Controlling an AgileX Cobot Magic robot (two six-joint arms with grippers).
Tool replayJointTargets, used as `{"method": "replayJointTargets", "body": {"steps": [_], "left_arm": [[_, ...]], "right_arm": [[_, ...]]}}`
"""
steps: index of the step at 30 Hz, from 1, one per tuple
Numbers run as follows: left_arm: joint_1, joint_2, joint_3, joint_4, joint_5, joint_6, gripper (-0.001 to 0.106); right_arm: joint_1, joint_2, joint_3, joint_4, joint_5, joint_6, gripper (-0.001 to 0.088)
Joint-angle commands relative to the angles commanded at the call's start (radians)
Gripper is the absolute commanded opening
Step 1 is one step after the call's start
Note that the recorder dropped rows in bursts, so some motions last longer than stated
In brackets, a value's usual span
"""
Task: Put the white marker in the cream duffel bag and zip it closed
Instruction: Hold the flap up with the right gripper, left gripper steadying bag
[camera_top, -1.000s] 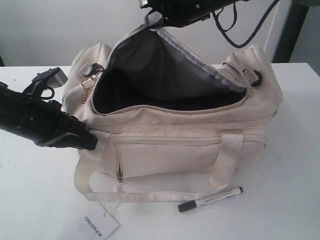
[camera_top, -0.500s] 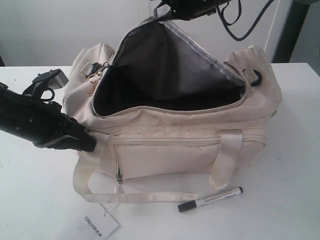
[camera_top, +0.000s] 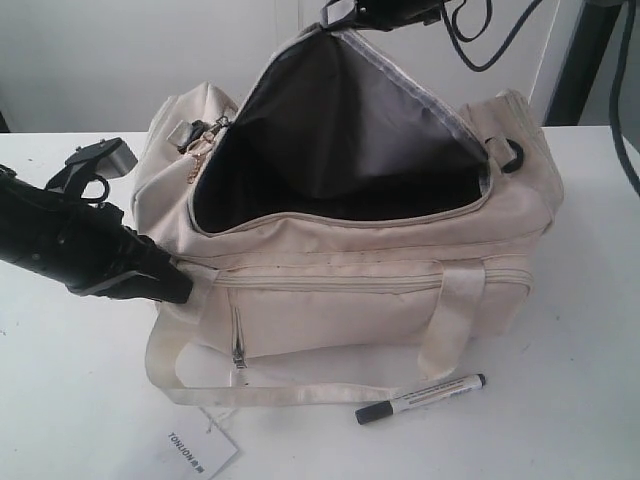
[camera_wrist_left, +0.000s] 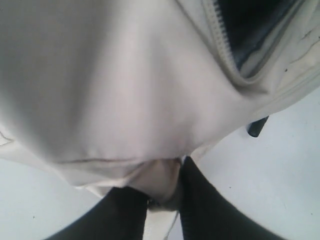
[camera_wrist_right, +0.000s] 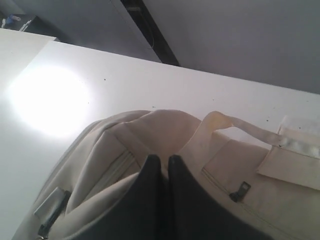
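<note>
The left end effector (camera_top: 175, 288) reaches in low, fingers pinched on the cream duffel bag (camera_top: 350, 310) at its end. The right end effector (camera_top: 332, 17) hangs high behind, clamped on its raised flap.

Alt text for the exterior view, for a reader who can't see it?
A cream duffel bag sits unzipped on a white table, its top held open by the right tool, showing dark lining. The left tool grips one end of the bag; the white marker lies in front.
</note>
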Motion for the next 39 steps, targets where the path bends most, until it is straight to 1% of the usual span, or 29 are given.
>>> {"method": "replayJointTargets", "body": {"steps": [4, 12, 16, 21, 23, 28, 34, 36, 39], "left_arm": [[0.000, 0.000, 0.000, 0.000, 0.000, 0.000, 0.000], [0.000, 0.000, 0.000, 0.000, 0.000, 0.000, 0.000], [0.000, 0.000, 0.000, 0.000, -0.001, 0.000, 0.000], [0.000, 0.000, 0.000, 0.000, -0.001, 0.000, 0.000], [0.000, 0.000, 0.000, 0.000, -0.001, 0.000, 0.000], [0.000, 0.000, 0.000, 0.000, -0.001, -0.002, 0.000], [0.000, 0.000, 0.000, 0.000, -0.001, -0.002, 0.000], [0.000, 0.000, 0.000, 0.000, -0.001, -0.002, 0.000], [0.000, 0.000, 0.000, 0.000, -0.001, -0.002, 0.000]], "right_arm": [[-0.009, 0.038, -0.005, 0.000, 0.013, 0.003, 0.0000], [-0.009, 0.094, -0.005, 0.005, -0.008, 0.028, 0.0000], [-0.006, 0.107, -0.005, 0.066, -0.013, 0.028, 0.0000], [-0.004, 0.122, -0.005, 0.092, -0.028, 0.028, 0.0006], [-0.004, 0.126, -0.005, 0.092, -0.028, 0.028, 0.0050], [-0.002, 0.128, -0.005, 0.103, -0.021, 0.028, 0.0220], [-0.002, 0.128, -0.005, 0.107, -0.002, 0.028, 0.0371], [-0.002, 0.126, -0.005, 0.114, 0.001, 0.028, 0.0408], [-0.002, 0.119, -0.005, 0.120, 0.007, 0.028, 0.0411]]}}
